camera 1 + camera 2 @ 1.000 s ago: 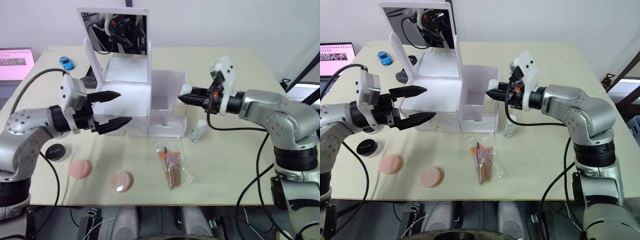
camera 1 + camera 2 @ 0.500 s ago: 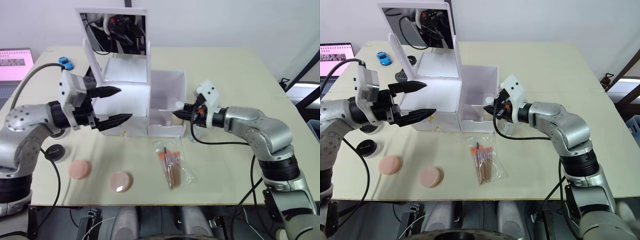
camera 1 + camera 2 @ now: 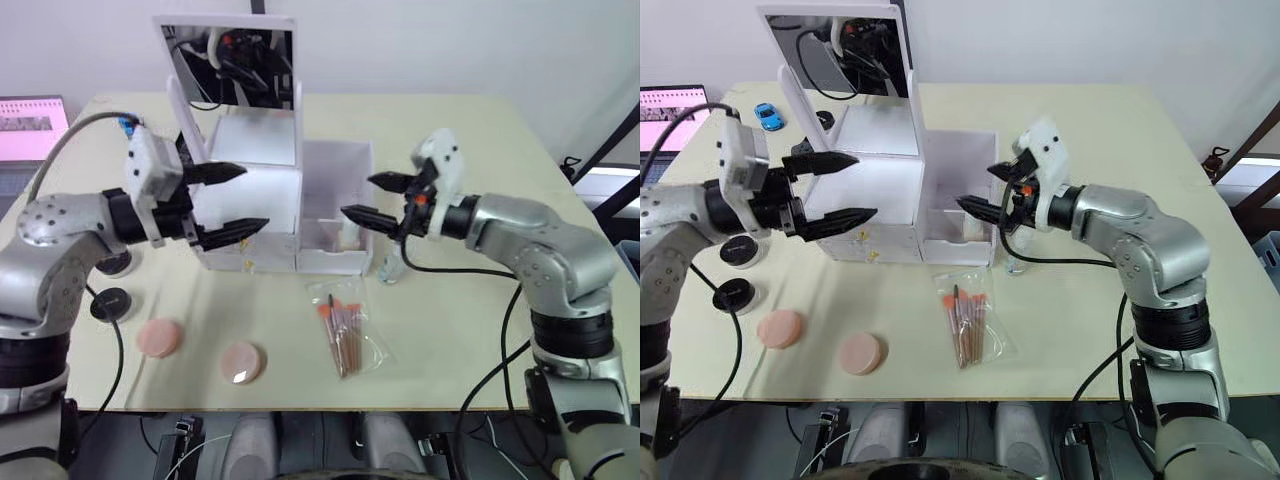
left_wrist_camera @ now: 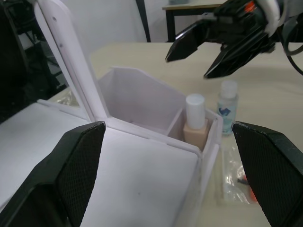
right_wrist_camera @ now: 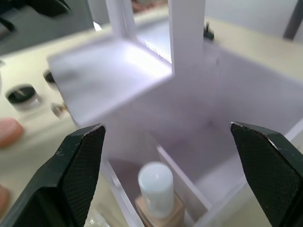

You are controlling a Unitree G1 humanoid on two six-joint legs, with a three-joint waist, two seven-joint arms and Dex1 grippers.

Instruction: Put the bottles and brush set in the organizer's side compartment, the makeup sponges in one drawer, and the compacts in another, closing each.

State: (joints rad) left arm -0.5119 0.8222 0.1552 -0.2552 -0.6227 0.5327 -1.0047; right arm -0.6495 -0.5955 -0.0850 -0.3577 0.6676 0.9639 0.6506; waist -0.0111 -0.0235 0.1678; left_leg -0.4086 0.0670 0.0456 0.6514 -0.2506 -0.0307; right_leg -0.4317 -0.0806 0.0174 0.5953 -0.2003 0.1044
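The white organizer (image 3: 255,200) stands mid-table with its mirror lid raised. A beige bottle (image 4: 195,126) with a white cap stands upright in its side compartment (image 3: 335,170). My right gripper (image 3: 362,196) hovers open just above that compartment, holding nothing. A clear bottle (image 3: 390,262) stands on the table right of the organizer. The brush set (image 3: 345,330) lies bagged in front. Two pink makeup sponges (image 3: 159,337) (image 3: 242,362) and a black compact (image 3: 108,303) lie front left. My left gripper (image 3: 252,197) is open and empty over the organizer's left front.
A blue toy car (image 3: 132,125) and a laptop (image 3: 30,125) sit at the far left. A second black compact (image 3: 115,265) is partly hidden behind my left arm. The drawer fronts (image 3: 245,262) look closed.
My right gripper lowered the beige bottle into the side compartment, opened, and lifted off, leaving it standing there. The left arm shifted slightly toward the organizer.
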